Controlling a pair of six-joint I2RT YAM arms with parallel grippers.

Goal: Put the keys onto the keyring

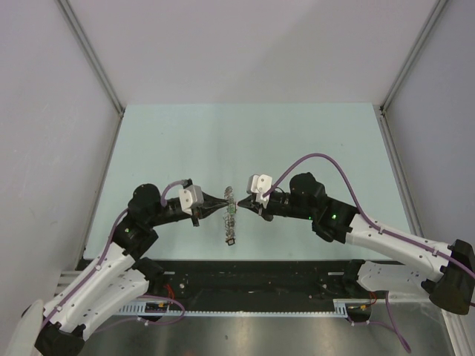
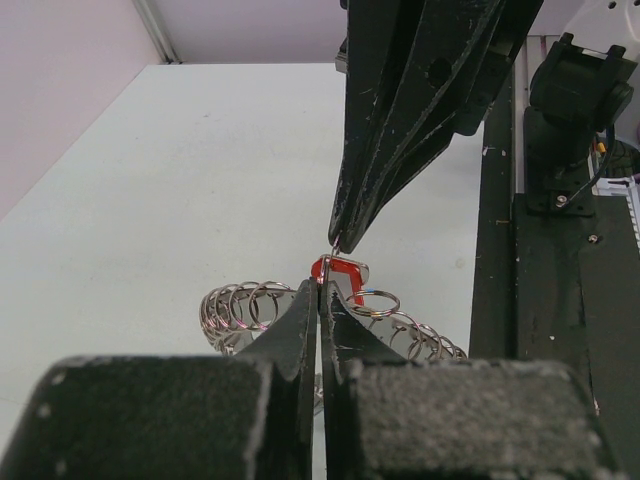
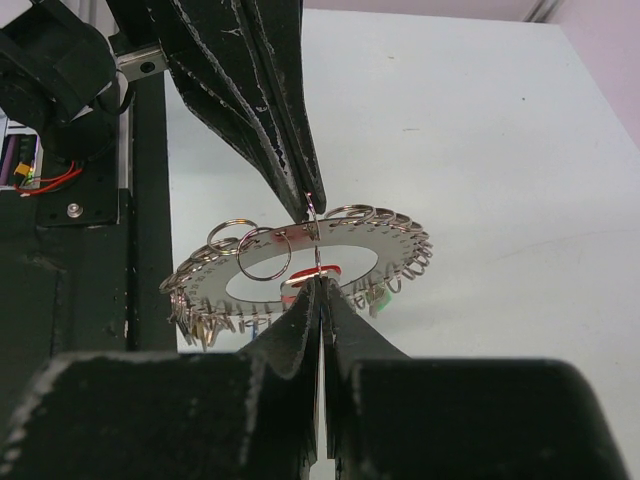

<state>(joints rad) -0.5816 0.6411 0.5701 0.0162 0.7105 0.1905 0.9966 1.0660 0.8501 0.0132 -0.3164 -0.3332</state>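
Angling inward, left arm (image 1: 104, 276) and right arm (image 1: 386, 239) meet at the keyring (image 1: 231, 213).

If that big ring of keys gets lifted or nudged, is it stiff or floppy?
The keyring itself looks like a flat metal plate, so probably stiff. Its many small loops hang loose, so they would likely swing and jingle. All that metal likely makes it heavy for its size.
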